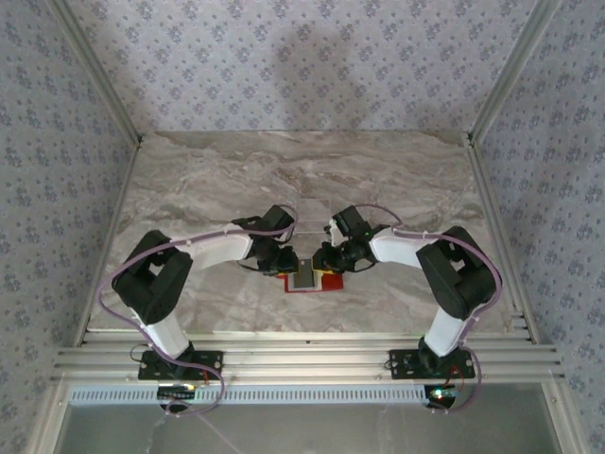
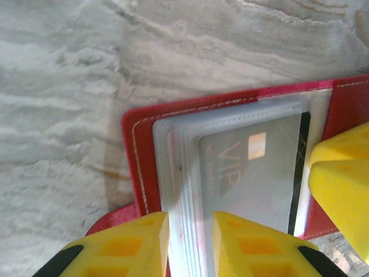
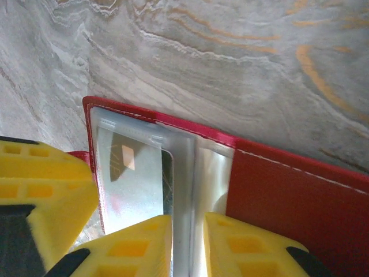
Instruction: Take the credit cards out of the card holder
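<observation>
Red card holder (image 1: 303, 281) lying open and flat on the marble-patterned tabletop (image 1: 312, 180); in the top view it sits at 6 o'clock of the tabletop's middle, between the two arms. The left fingers (image 1: 286, 268) come down on it from its 10 o'clock side, and the right fingers (image 1: 328, 274) from its 2 o'clock side, so that both sets meet over the open cover. Left wrist view: the red cover with pale stitching runs along 9 and 12 o'clock, with a stack of greyish clear pockets inside it. The credit cards (image 2: 248, 173) are inside these pockets, the front one grey-faced with the letters VIP, a small bright square and a dark stripe along its 3 o'clock edge. The left fingers stand close together at 6 o'clock, and the edges of the clear pockets fill the narrow gap between them, not pinched. A yellow finger of the right arm rests on the holder at 3 o'clock. Right wrist view: the right fingers stand at 6 o'clock with a slim gap holding one clear pocket leaf; whether they press on it cannot be told. A card shows through the pocket at 9 o'clock, bare red lining at 3 o'clock.
</observation>
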